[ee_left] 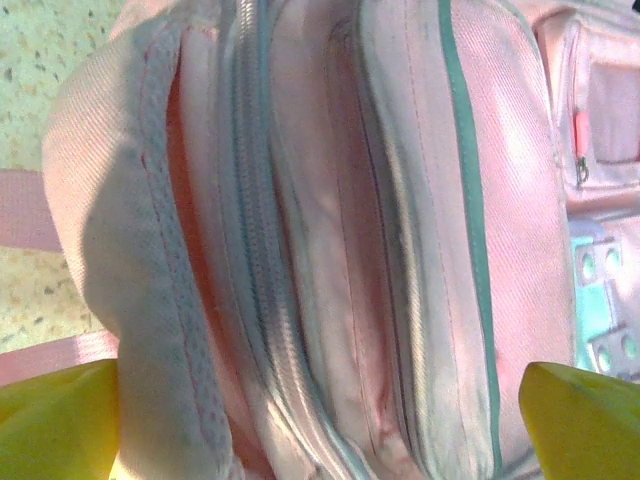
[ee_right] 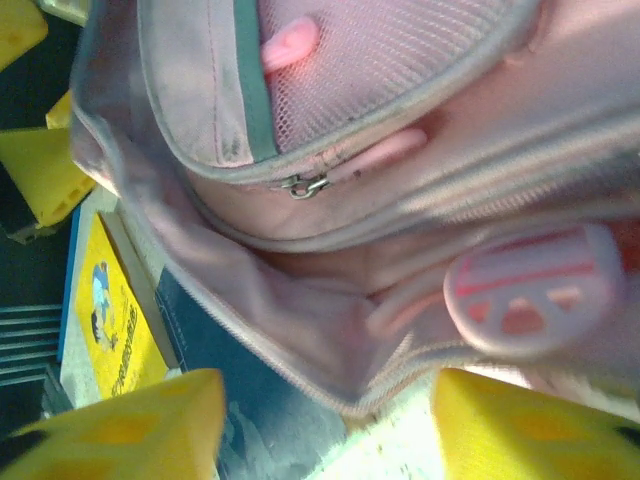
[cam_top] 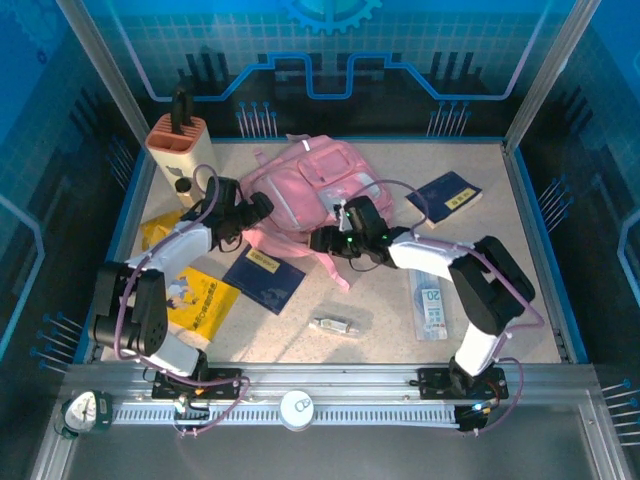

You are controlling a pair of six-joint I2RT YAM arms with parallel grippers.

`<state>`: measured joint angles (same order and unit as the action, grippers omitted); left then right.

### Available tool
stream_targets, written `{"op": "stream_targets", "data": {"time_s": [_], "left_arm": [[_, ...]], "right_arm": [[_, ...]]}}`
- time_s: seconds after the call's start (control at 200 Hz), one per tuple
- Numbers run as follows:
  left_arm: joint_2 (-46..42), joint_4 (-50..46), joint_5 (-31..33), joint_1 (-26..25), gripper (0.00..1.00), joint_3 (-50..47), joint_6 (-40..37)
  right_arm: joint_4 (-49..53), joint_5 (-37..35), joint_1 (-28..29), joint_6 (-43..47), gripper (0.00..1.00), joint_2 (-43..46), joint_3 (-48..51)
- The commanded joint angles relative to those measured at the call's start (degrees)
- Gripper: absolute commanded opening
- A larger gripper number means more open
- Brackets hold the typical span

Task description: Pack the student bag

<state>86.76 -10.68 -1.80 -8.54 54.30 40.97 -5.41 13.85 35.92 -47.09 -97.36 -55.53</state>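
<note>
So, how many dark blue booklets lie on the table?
2. One booklet lies right of the pink backpack; the other in front of it, beside the yellow book. Others may hide underneath.

Matt woven cloth student bag (cam_top: 310, 188)

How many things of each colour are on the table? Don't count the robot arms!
Pink soft fabric backpack: 1
Dark blue flat booklets: 2
Yellow flat picture book and yellow small packet: 2
Beige box-shaped holder with black top: 1
Clear long plastic pouch and clear small wrapped item: 2
Total: 8
</note>
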Motion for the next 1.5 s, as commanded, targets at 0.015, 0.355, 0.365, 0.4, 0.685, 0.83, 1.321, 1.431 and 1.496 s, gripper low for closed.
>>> {"op": "stream_targets", "data": {"time_s": [0.015, 0.355, 0.365, 0.4, 0.685, 0.83, 1.321, 1.431, 1.496], "left_arm": [[-7.89, -1.59, -3.95, -0.41, 0.99, -2.45, -1.36], [-17.27, 2.61, -1.2, -16.92, 0.99, -9.65, 6.84], [-17.16, 2.66, -0.82, -17.58, 0.99, -9.79, 7.19], [-16.73, 3.59, 0.29, -19.66, 0.99, -10.07, 8.52], [-7.08, 11.22, 2.9, -29.81, 0.99, -7.89, 12.41], [-1.78, 14.0, 3.44, -31.96, 0.99, -6.37, 13.17], [6.51, 14.35, 8.31, -33.66, 0.81, -2.74, -0.24], [8.42, 13.2, 10.72, -33.48, 0.76, -1.03, -6.44], [9.29, 13.45, 10.96, -32.84, 0.72, -0.29, -9.53]], "right_arm": [[2.8, -1.59, -2.61, 2.02, 0.75, 9.79, 3.35], [5.55, 4.9, -19.16, -0.61, 1.0, 17.26, 12.67], [5.42, 5.19, -19.54, -0.87, 1.0, 17.09, 12.71], [4.88, 5.82, -20.58, -1.55, 1.0, 16.24, 12.72], [-8.69, 10.59, -23.0, -11.43, 0.89, 6.03, 12.12], [-13.78, 8.35, -21.08, -14.6, 0.77, 1.54, 11.13], [-20.42, 6.3, -19.73, -16.66, 0.19, -5.66, 6.98], [-18.78, 5.34, -19.66, -15.19, 0.07, -2.48, 7.03], [-17.53, 4.99, -19.7, -14.08, 0.04, -0.29, 6.9]]}}
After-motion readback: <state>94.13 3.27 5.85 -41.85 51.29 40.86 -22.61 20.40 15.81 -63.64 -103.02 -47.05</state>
